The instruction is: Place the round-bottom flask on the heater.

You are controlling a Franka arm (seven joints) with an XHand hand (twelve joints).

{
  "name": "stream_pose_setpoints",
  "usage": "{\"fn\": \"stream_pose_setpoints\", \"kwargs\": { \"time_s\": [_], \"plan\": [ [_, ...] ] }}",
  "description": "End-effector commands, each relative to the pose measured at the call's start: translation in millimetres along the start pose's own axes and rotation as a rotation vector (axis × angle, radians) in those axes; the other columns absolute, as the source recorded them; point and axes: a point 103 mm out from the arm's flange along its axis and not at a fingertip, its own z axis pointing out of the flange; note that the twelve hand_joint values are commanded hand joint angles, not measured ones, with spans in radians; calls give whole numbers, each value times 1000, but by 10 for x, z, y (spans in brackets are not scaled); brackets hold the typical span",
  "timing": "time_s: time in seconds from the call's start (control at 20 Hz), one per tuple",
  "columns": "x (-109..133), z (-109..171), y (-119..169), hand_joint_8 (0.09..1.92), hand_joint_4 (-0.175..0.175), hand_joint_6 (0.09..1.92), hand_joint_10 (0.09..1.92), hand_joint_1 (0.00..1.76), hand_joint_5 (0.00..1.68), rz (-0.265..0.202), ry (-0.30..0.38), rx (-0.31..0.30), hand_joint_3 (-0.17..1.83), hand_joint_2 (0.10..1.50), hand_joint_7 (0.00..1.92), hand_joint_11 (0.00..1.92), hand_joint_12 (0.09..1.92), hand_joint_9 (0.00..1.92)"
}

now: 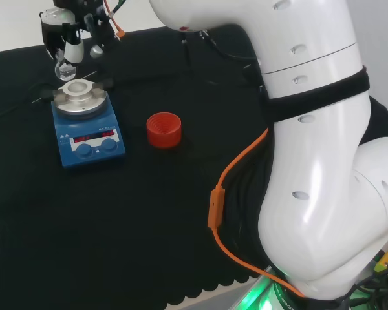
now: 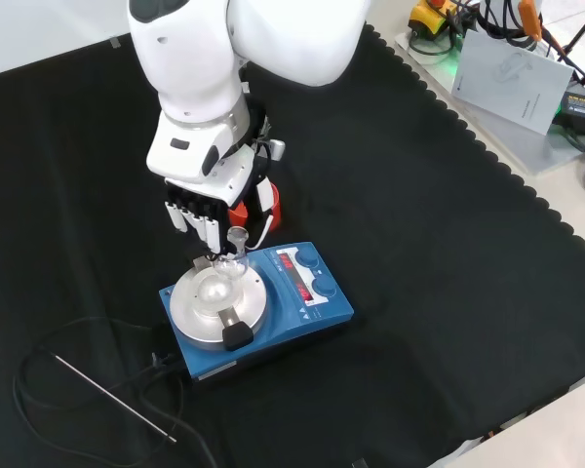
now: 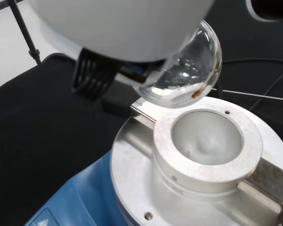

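Observation:
The blue heater [image 1: 89, 132] stands at the cloth's far left in the head view, with a metal block and bowl [image 1: 78, 90] on top. A clear round-bottom flask [image 1: 66, 69] hangs just above that bowl, its neck up between the fingers of the hand [image 1: 69, 29], which is shut on it. From the front, the hand [image 2: 207, 200] comes down from above, and the flask's bulb [image 2: 217, 286] sits over the heater's plate [image 2: 197, 317]. In the wrist view the bulb [image 3: 191, 70] hovers slightly off the centre of the bowl [image 3: 207, 141], not touching it.
A red ribbed ring stand [image 1: 163, 129] sits on the cloth to the right of the heater in the head view. A thin metal probe [image 2: 112, 398] and its black cable [image 2: 39, 366] lie beside the heater in the front view. An orange cable [image 1: 236, 168] runs along the arm.

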Motion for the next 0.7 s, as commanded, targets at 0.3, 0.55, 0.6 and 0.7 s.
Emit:
{"fn": "stream_pose_setpoints", "kwargs": {
  "time_s": [0.3, 0.55, 0.6, 0.7],
  "plan": [
    [-68, 213, 8, 777, -175, 749, 550, 1340, 1246, 10, 2, -2, 1077, 410, 1449, 1437, 935, 1689],
    [-97, 282, 47, 777, -175, 749, 550, 1340, 1246, 13, 1, -6, 1078, 410, 1450, 1437, 935, 1688],
    [-102, 285, 61, 777, -175, 749, 550, 1340, 1246, 12, -1, -7, 1078, 410, 1450, 1437, 935, 1688],
    [-115, 288, 79, 777, -175, 749, 550, 1340, 1246, 11, -5, -15, 1078, 410, 1450, 1437, 935, 1688]
  ]
}}
